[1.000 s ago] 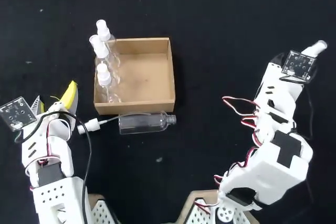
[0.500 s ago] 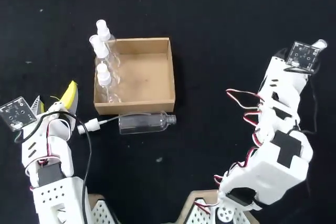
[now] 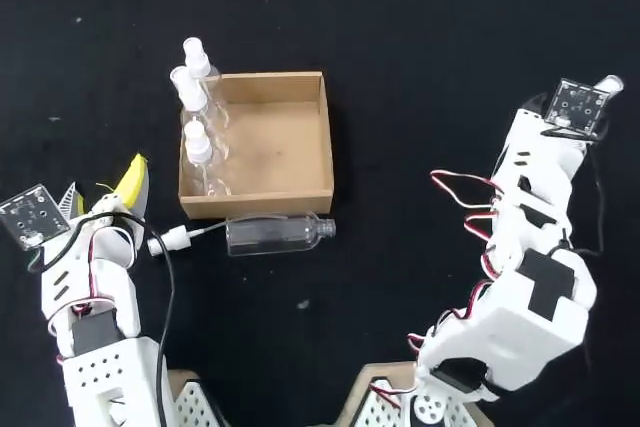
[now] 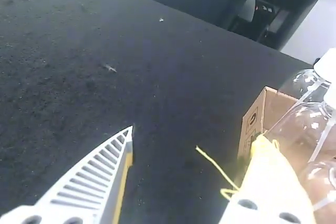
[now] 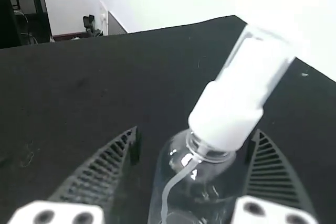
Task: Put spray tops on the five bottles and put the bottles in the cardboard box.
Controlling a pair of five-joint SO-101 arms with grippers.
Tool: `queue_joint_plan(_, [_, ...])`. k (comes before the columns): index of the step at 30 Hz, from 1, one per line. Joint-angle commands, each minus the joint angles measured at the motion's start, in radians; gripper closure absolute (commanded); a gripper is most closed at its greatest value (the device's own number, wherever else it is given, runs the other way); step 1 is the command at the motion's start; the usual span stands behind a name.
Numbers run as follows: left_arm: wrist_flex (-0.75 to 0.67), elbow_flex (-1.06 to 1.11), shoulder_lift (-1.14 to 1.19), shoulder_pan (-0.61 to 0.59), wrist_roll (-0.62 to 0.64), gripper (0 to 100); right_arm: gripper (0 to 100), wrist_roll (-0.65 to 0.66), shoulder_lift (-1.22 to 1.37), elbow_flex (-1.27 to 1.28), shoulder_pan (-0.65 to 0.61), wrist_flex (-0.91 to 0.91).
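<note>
The cardboard box (image 3: 300, 117) sits left of centre, and three bottles with spray tops (image 3: 197, 143) stand along its left wall; they also show past the box corner (image 4: 255, 121). A topless bottle (image 3: 275, 234) lies in front of the box, with a loose spray top (image 3: 170, 240) and its tube beside it. My left gripper (image 4: 194, 135) is open and empty near the box's front left corner (image 3: 105, 179). At the far right, my right gripper (image 5: 195, 131) is open around a fifth bottle (image 5: 181, 187), whose white spray top (image 5: 244, 95) (image 3: 610, 84) pokes out past the wrist.
Black cloth (image 3: 420, 67) covers the whole table. The right arm (image 3: 535, 197) stretches along the right side with its red and white wires looped out. Open cloth lies between the box and the right arm.
The right wrist shifted slightly farther back and to the right a second ago and has been still since. The left arm has not moved.
</note>
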Motion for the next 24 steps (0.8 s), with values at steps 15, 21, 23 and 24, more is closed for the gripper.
queue_joint_plan(15, [0.003,0.024,-0.015,0.008,-0.002,76,98.8,-0.071,-0.278,0.107,-0.035,0.048])
queue_joint_plan(21, [0.003,0.024,-0.015,0.007,-0.002,76,98.8,-0.075,-0.512,0.134,-0.164,0.281])
queue_joint_plan(23, [0.003,0.024,-0.015,0.007,-0.002,76,98.8,-0.075,-0.568,0.134,-0.216,0.362])
queue_joint_plan(24, [0.003,0.024,-0.015,0.007,-0.002,76,98.8,-0.075,-0.596,0.131,-0.244,0.399])
